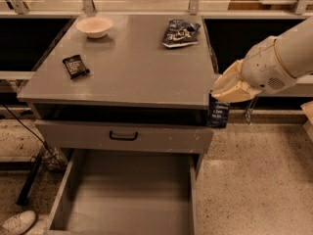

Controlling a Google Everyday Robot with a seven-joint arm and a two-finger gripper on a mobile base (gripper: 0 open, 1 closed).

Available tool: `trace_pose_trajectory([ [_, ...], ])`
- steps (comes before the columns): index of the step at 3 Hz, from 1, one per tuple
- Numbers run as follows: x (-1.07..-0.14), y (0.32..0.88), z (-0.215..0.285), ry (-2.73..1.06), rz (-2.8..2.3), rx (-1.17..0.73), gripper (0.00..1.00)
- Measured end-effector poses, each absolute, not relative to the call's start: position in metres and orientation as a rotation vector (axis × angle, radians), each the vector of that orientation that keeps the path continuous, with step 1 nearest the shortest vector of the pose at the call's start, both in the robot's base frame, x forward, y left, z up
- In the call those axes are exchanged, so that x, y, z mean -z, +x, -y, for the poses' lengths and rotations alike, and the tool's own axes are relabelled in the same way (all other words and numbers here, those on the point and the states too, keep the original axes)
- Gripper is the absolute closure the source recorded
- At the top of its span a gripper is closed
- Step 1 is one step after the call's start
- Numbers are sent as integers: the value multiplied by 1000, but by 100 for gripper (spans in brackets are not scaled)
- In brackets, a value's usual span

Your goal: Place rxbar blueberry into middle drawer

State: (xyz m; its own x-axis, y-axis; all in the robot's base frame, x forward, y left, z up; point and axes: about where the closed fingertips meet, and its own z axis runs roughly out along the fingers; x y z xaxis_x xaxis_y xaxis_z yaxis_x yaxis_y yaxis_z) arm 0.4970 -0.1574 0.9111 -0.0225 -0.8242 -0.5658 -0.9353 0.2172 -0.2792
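My gripper (221, 96) is at the right edge of the grey cabinet top, just past its front right corner. It is shut on the rxbar blueberry (218, 114), a dark navy-blue bar with white print that hangs upright below the fingers, off the cabinet's side. The middle drawer (73, 180) is pulled out below, a wide grey tray with a bare floor, down and to the left of the bar.
On the cabinet top (137, 67) lie a black-wrapped bar (75, 66), a white bowl (94, 26) and a blue-and-white snack bag (180, 33). A grey drawer front with a black handle (123, 136) sits above the open drawer. A white shoe (17, 223) is at bottom left.
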Motion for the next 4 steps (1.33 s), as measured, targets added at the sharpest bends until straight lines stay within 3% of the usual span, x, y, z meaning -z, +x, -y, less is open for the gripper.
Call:
trace_pose_trajectory([
  [2, -894, 489, 148, -1627, -1839, -258, 100],
  [4, -835, 458, 104, -1676, -1767, -432, 100],
])
